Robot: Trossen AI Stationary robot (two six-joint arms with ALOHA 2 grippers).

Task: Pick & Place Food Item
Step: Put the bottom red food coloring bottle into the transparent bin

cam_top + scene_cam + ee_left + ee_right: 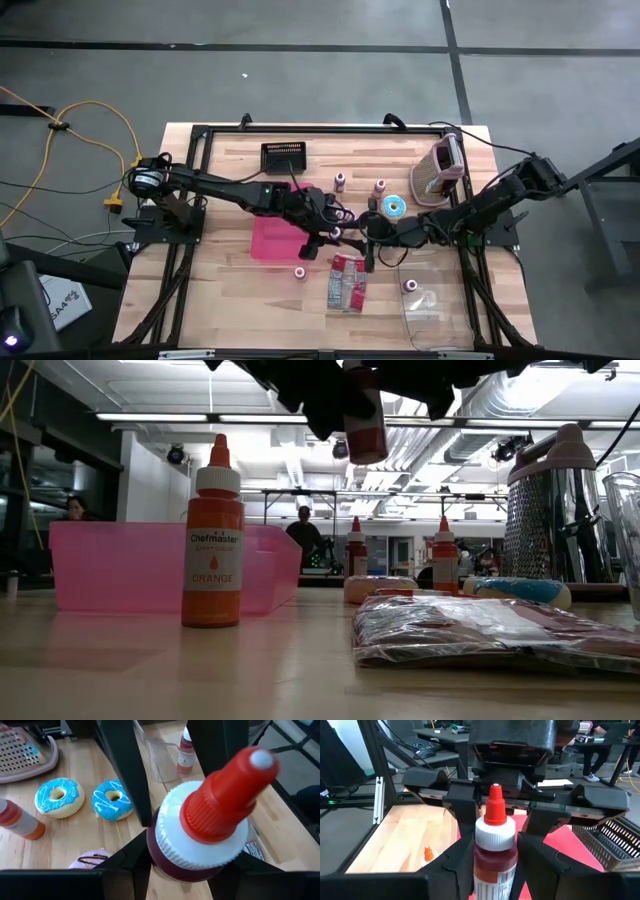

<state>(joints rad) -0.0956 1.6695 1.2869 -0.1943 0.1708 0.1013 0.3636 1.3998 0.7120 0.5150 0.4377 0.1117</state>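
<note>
Five bottles (300, 272), two blue doughnuts (59, 797), one grater (441, 168).

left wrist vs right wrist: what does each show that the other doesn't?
Left wrist only: two blue-iced donuts and, a chocolate-drizzled pink donut, an orange bottle and a clear cup.

Right wrist only: the pink bin, a black basket, and desks with seated people behind.

Both: the red-capped bottle, gripped by the left hand with the right hand's fingers around it, above the wooden table.
</note>
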